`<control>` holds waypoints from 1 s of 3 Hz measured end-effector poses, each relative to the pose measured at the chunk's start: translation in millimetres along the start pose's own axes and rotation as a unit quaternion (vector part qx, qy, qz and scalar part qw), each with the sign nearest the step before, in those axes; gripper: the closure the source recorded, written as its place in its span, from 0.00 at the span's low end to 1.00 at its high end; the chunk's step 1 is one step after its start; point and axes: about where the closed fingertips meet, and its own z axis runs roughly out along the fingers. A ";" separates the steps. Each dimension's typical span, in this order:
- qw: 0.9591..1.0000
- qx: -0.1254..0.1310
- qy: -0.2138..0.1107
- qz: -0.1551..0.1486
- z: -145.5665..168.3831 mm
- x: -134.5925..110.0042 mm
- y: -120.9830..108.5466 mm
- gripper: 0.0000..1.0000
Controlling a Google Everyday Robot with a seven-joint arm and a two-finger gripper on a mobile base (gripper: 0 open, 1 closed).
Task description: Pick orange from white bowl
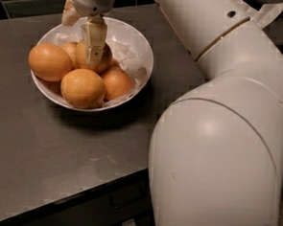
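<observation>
Camera view: robot arm point(217, 138) fills the right side and runs up and over to the back left. Dark counter point(42, 166) carries the white bowl point(144, 57), paper-lined, holding several fruits.

The orange point(106, 59) sits mid-bowl toward the back. It's hemmed in by the oval fruit point(49, 61) on the left, the pebbly fruit point(83, 88) in front and another fruit point(118, 82) on the right.

Gripper point(90, 40) hangs right over the orange, at or near contact. It's apart, not clamped.

Judgement: the orange is firm, moderately heavy, round and waxy, so it may roll or slip. Take it from above, across the widest part. Neighbours crowd its sides, leaving little room to get down. Paper liner point(131, 47) could snag.
</observation>
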 end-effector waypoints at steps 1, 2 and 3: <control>1.000 -0.009 -0.012 0.010 2.1 1.7 5.5 0.17; 0.999 -0.022 -0.019 0.022 0.5 0.5 22.1 0.17; 0.999 -0.034 -0.021 0.029 -0.5 2.0 36.8 0.18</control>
